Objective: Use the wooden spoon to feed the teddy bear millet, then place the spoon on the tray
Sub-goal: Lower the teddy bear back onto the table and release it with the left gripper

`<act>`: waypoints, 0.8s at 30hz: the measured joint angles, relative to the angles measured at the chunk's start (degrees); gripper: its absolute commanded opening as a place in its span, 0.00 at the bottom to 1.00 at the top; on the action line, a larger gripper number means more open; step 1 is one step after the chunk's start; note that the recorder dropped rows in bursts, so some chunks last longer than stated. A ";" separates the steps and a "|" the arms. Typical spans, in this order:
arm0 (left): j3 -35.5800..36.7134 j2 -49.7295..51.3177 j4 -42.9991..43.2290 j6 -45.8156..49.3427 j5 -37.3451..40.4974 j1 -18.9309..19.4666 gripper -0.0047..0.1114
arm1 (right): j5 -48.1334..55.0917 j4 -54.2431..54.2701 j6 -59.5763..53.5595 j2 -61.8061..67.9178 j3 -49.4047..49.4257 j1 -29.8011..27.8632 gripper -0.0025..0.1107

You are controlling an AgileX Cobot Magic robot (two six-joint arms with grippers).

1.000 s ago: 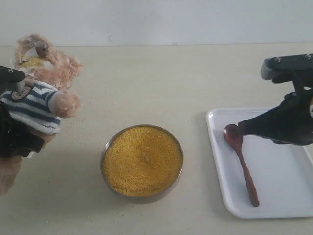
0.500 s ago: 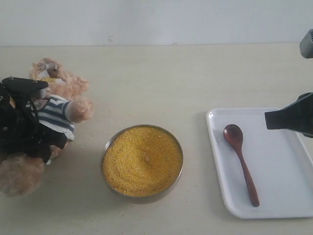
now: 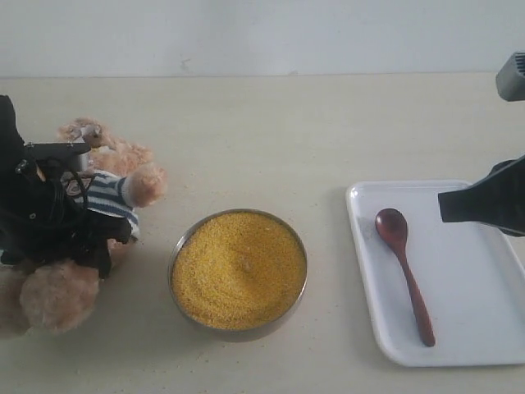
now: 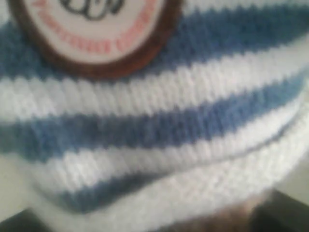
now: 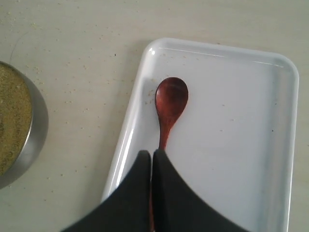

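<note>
The teddy bear (image 3: pixel 123 193) lies at the table's left, its striped shirt (image 4: pixel 154 121) and round badge (image 4: pixel 96 29) filling the left wrist view. My left gripper (image 3: pixel 100 236) is opening around the bear's body. The millet (image 3: pixel 238 269) fills the round metal bowl (image 3: pixel 175 254) mid-table; its edge (image 5: pixel 9 121) shows in the right wrist view. The wooden spoon (image 3: pixel 402 271) (image 5: pixel 171 104) lies loose on the white tray (image 3: pixel 476 304) (image 5: pixel 231 145). My right gripper (image 3: pixel 443 207) (image 5: pixel 151 154) hovers over the spoon's handle, shut, with nothing in it.
A pale wall runs behind the table's far edge. Stray millet grains dot the tabletop between bowl (image 5: pixel 34 140) and tray. Bare table lies beyond the bowl and between the bear and the bowl.
The left arm has lowered the bear down to the table and shifted it slightly right. The right gripper has drawn back from the spoon toward the right edge, then held still.
</note>
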 measured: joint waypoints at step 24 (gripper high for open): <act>-13.54 -3.27 0.12 0.12 17.93 0.11 0.76 | -0.11 1.12 -1.59 0.00 0.10 0.00 0.02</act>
